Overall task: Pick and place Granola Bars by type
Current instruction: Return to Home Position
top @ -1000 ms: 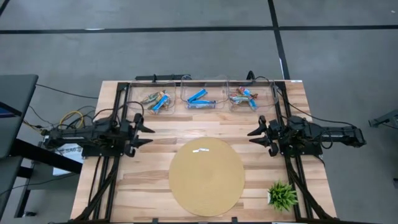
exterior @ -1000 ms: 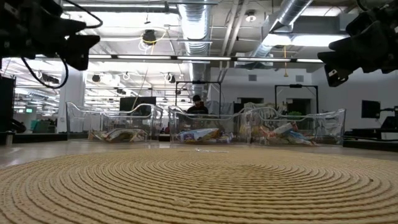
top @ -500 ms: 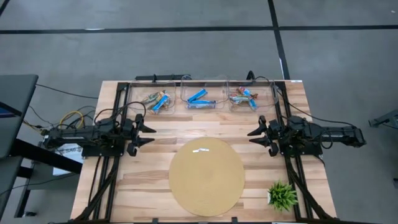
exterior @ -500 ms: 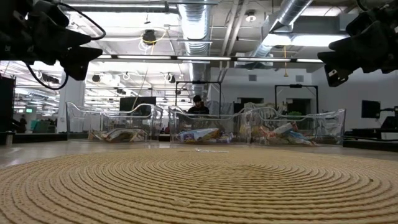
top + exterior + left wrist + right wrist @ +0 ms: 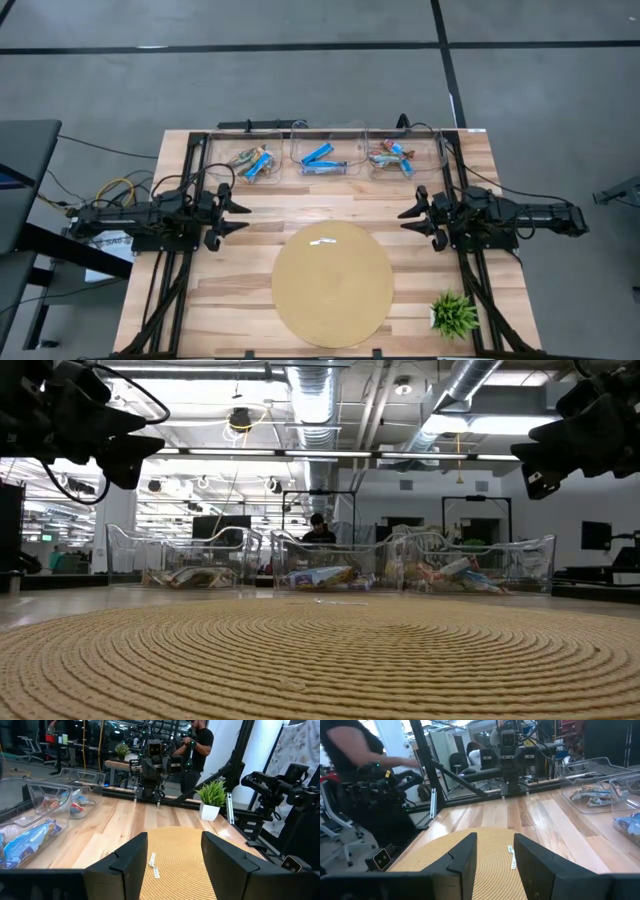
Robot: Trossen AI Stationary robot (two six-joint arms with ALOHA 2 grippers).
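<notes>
The Granola Bars lie in three clear bins along the table's far edge. The left bin [image 5: 250,160] holds tan-green and blue bars. Blue bars fill the middle bin [image 5: 322,160]. Reddish-orange and blue bars are in the right bin [image 5: 392,157]. The low view shows the same three heaps [image 5: 195,577], [image 5: 322,576], [image 5: 455,575]. My left gripper [image 5: 242,214] [image 5: 173,836] hovers open above the table, left of the round tan disc [image 5: 332,282]. My right gripper [image 5: 403,218] [image 5: 494,837] hovers open to the right of the disc. The two grippers face each other.
A small white scrap [image 5: 322,240] lies on the disc's far part. A small green plant [image 5: 453,313] stands at the table's near right corner. Bare wood [image 5: 320,195] runs between the bins and the disc. People show in the room beyond the table.
My left gripper has sunk a little and then kept still. It stays open.
</notes>
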